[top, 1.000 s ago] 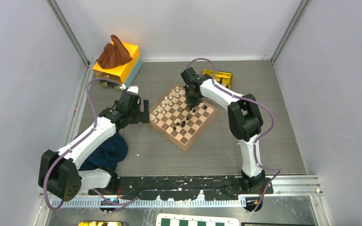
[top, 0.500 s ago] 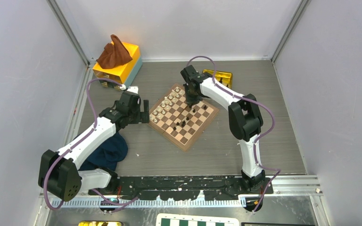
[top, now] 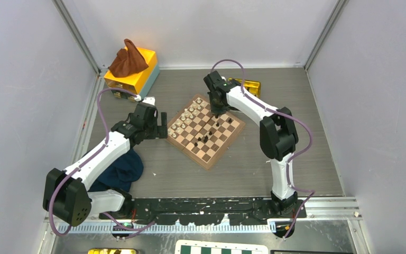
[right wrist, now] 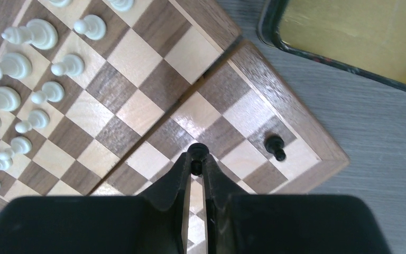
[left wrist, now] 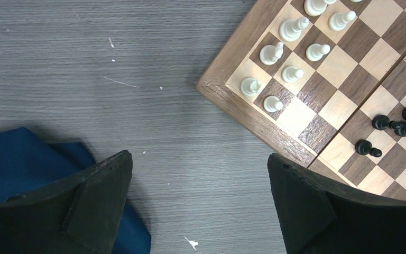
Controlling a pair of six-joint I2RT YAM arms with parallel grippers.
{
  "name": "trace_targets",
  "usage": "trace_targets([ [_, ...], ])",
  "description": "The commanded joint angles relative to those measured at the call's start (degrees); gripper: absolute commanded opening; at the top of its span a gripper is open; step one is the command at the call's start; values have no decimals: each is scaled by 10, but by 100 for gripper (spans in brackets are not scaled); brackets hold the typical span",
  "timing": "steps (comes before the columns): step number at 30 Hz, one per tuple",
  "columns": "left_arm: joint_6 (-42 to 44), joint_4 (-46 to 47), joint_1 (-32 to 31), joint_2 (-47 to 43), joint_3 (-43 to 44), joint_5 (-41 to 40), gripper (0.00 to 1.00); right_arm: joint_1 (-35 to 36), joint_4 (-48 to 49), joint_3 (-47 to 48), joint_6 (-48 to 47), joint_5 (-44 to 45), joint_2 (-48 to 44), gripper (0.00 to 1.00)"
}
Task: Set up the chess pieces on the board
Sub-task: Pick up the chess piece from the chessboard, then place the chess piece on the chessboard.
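Chess piece [right wrist: 197,151] pinched by right fingers [right wrist: 181,175] over board [right wrist: 307,123] near tin [right wrist: 349,32]; left fingers [left wrist: 101,189] spread.

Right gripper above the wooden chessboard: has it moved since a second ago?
Yes. The right gripper shifted across the brown-and-tan wooden chessboard toward the gold metal tin behind it.

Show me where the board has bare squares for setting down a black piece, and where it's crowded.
Bare: the board's squares between the cream pieces and the lone black piece near the corner by the yellow tin. Crowded: the cream pieces' two rows, and the black cluster mid-board.
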Motion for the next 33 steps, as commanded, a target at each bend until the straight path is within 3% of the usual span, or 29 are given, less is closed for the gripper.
trace_targets([
  [1,-4,17,4,-12,1,10,100,-5,-4,-27,1,30,-75,2],
  [18,-8,21,4,-1,0,27,99,-17,10,-118,31,29,-116,2],
  [33,-7,19,4,7,4,23,100,-32,49,-140,32,-2,-103,2],
])
